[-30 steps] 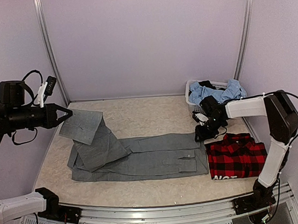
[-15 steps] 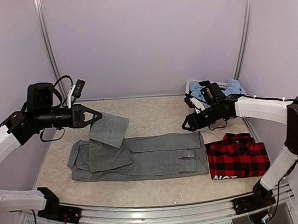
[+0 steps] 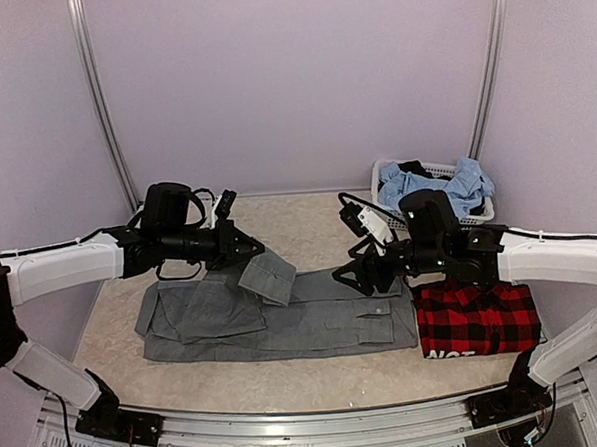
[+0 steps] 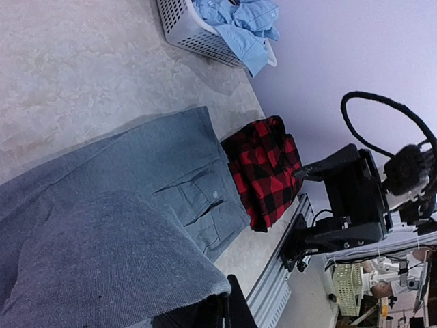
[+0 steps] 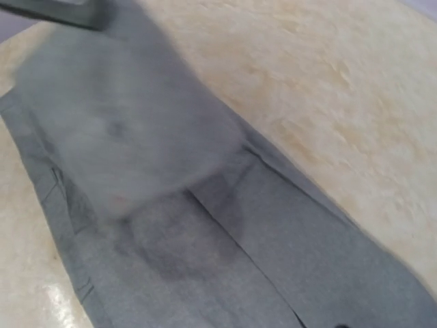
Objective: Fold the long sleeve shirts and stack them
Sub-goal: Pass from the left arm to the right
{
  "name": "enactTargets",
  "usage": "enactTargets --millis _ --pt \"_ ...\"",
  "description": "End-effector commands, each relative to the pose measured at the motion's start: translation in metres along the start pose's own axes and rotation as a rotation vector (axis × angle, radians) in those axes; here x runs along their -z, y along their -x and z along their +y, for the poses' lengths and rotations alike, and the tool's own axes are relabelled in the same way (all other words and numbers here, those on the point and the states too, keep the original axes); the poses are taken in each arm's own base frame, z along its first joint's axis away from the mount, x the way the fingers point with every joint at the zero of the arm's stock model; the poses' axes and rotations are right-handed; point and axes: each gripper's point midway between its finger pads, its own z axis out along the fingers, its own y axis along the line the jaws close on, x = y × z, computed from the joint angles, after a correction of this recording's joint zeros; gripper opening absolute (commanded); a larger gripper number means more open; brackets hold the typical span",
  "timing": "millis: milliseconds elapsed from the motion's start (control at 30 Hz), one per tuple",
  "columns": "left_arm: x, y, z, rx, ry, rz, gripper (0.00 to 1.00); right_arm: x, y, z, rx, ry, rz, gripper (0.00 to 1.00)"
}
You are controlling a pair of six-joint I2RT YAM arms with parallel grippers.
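One grey shirt (image 3: 313, 318), fold pinched in left hand (image 3: 256, 250)

A: Is any writing legible from the overhead camera?
B: I read one item only: white letters, apparently "NOT", on the near edge of the plaid shirt (image 3: 474, 319), partly cut off.

Since a sec ago: swung left gripper (image 3: 252, 249) in from far-left edge of table (image 3: 308, 218) to near centre, w/ pinched end of grey shirt (image 3: 323, 317) carried rightward, now hanging over shirt's left half nearer its middle. Shifted right gripper (image 3: 347, 275) leftward too, from beside corner of plaid shirt (image 3: 474, 319) to above grey shirt's right part, arm now stretched across.
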Motion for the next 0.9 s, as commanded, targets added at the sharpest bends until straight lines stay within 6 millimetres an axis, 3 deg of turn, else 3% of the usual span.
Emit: enactTargets --millis 0,233,467,633,867 --pt "-0.020 0.005 -0.007 0.072 -0.114 -0.008 0.00 -0.005 0.000 0.009 0.104 -0.085 -0.059 0.69" --pt "-0.041 0.002 0.001 0.228 -0.201 -0.002 0.00 -0.032 -0.001 0.025 0.129 -0.173 -0.108 0.75" --pt "-0.046 0.002 -0.001 0.312 -0.252 -0.021 0.00 -0.071 -0.008 0.046 0.195 -0.248 -0.086 0.81" --pt "-0.047 0.001 -0.007 0.319 -0.261 -0.020 0.00 -0.088 -0.006 0.066 0.268 -0.283 -0.100 0.82" --pt "-0.049 -0.003 -0.014 0.315 -0.273 -0.010 0.00 -0.107 -0.006 0.067 0.355 -0.429 -0.067 0.82"
